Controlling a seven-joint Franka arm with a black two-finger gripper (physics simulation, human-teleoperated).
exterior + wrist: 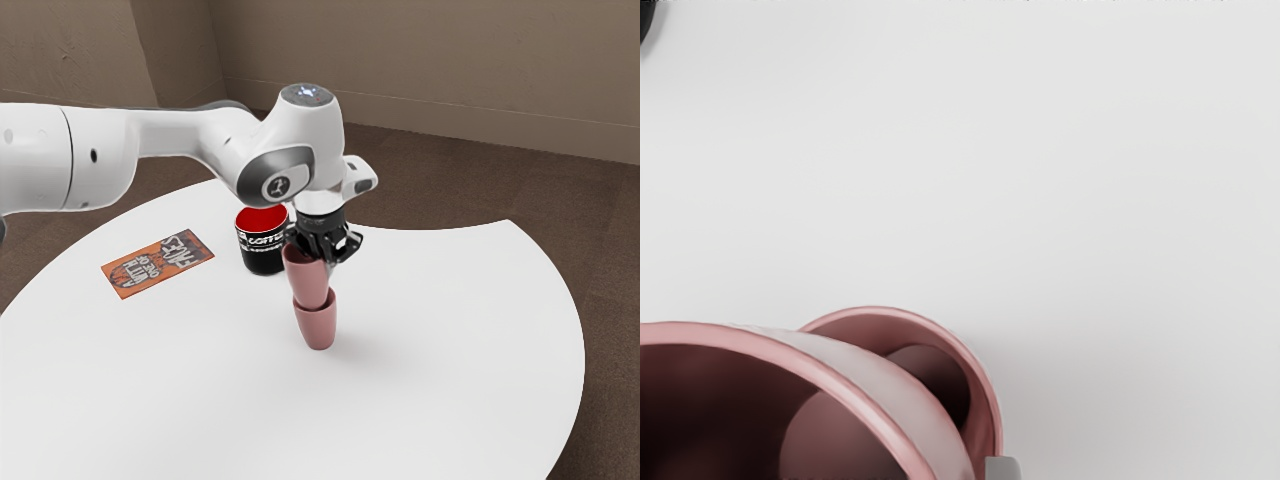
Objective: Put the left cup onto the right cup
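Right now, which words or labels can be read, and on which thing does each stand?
"COFFEE": white letters on the black mug; the smaller line beneath is unreadable.
Unreadable: blurred, tilted print on the orange card.
None on the upper pink cup or lower pink cup.

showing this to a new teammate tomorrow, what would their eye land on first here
First, two pink cups near the middle of the white table: the upper pink cup sits tilted inside the lower pink cup, with the white arm reaching down to its rim. Next, the black mug with a red inside just behind them, and the orange card lying flat toward the exterior view's left.
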